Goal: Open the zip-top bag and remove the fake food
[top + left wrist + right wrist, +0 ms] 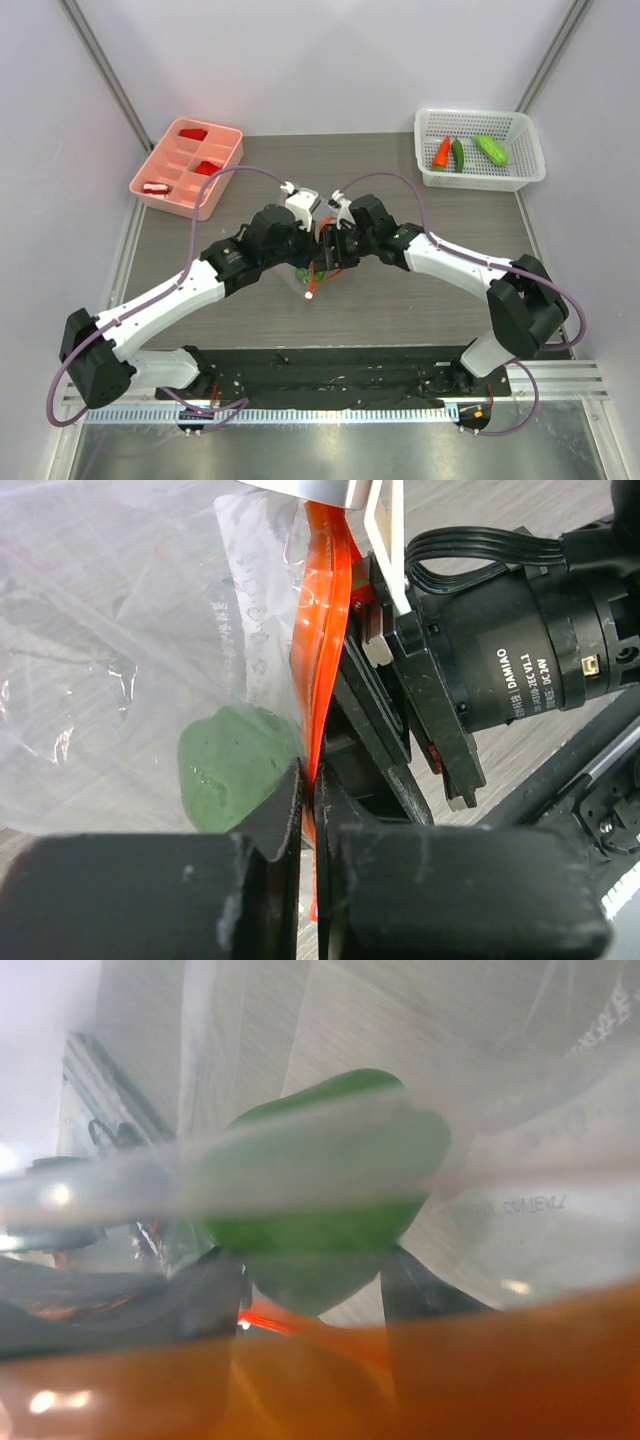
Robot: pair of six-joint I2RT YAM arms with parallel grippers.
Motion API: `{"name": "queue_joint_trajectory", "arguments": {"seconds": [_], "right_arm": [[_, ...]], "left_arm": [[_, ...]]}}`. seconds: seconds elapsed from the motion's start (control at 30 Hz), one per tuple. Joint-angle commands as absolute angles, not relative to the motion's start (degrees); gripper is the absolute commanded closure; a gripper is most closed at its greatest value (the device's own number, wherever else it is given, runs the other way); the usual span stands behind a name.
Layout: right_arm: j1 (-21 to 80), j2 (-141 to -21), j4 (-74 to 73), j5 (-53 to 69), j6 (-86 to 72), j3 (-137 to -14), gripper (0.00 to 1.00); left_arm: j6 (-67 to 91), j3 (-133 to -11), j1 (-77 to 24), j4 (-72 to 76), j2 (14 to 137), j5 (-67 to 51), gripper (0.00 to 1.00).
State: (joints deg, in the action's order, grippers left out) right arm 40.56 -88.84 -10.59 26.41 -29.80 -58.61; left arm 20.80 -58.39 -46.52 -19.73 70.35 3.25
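The left gripper (312,245) and right gripper (340,248) meet at the zip-top bag (312,278), middle of the table (400,300).
Top view: the white basket (530,170) at 2 o'clock holds three pieces of fake food (458,153). Left wrist view: the left jaws are pressed together on the orange-red zip strip (325,630); a green bell pepper (235,770) sits inside the bag at 8 o'clock. Right wrist view: the fingers (215,1295) stand apart and the pepper shows between them through the plastic; if they grip, I cannot tell.

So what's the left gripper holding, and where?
The left gripper is shut on the zip-top bag, pinching its orange-red zip strip.
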Motion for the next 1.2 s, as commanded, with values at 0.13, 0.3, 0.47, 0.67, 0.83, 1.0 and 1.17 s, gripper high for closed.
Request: {"name": "queue_joint_trajectory", "arguments": {"seconds": [0.13,0.3,0.47,0.67,0.83,1.0,1.17], "right_arm": [[41.0,-82.1,-12.8,35.8,-31.6,-54.9,0.99],[41.0,-81.1,-16.6,34.7,-28.6,-53.8,0.99],[41.0,-80.3,-18.0,32.2,-27.6,-53.9,0.99],[40.3,-78.9,-20.8,21.7,-19.9,-57.4,0.99],[41.1,-75.6,-20.5,11.3,-13.7,-57.2,0.99],[41.0,-75.2,-22.2,20.2,-20.7,-57.5,0.99],[41.0,-71.0,-9.3,23.3,-33.4,-51.0,0.99]], "left_arm": [[17.6,-56.7,-45.7,-18.5,69.3,15.5,1.00],[21.6,-53.5,-45.9,-15.2,66.4,17.2,1.00],[18.7,-47.8,-46.2,-9.6,59.3,17.7,1.00],[20.6,-42.5,-46.3,-7.9,56.0,14.4,1.00],[21.8,-42.2,-46.4,-8.3,55.3,13.4,1.00],[21.4,-44.1,-46.4,-8.0,57.0,13.4,1.00],[24.8,-42.7,-46.5,-3.9,59.0,9.1,1.00]]}}
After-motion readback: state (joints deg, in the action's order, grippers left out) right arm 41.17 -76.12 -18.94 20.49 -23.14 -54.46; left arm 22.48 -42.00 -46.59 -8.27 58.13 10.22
